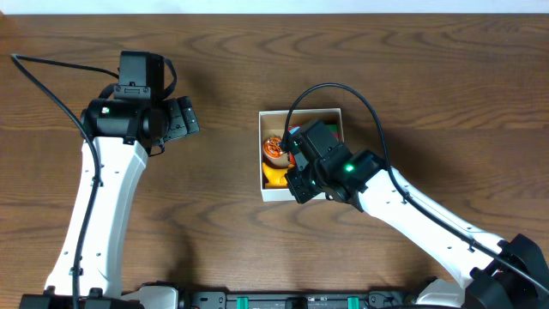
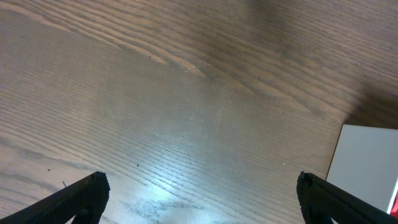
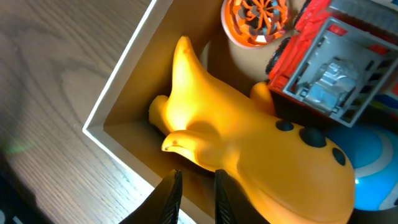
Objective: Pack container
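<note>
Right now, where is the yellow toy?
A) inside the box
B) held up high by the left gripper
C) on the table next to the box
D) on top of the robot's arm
A: the yellow toy lies inside the box, against its brown wall, beside an orange wheel and a red truck.

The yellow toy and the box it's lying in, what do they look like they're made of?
The yellow toy looks like smooth moulded plastic or vinyl: a glossy, seamless, rounded surface with soft highlights. The container looks like cardboard: matte brown inner walls, thin white rims and crisp folded corners. Neither can be confirmed by look alone.
</note>
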Action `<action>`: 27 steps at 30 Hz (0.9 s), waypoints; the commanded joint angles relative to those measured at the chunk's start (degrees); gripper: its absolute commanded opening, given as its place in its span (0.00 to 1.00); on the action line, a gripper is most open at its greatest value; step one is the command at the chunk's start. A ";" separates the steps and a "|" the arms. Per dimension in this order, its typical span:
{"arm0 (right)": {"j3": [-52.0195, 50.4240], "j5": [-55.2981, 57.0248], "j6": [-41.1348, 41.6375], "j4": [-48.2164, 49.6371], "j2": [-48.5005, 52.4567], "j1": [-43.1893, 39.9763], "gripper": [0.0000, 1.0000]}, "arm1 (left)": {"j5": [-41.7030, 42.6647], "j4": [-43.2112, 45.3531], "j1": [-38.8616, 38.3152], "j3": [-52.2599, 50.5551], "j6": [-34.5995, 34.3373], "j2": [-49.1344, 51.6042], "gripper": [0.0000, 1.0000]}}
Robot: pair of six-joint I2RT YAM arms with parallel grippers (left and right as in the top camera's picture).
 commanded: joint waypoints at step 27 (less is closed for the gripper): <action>4.81 4.31 -2.93 2.60 4.37 -0.07 0.43 | -0.33 -0.33 0.04 0.55 0.98 -0.61 0.98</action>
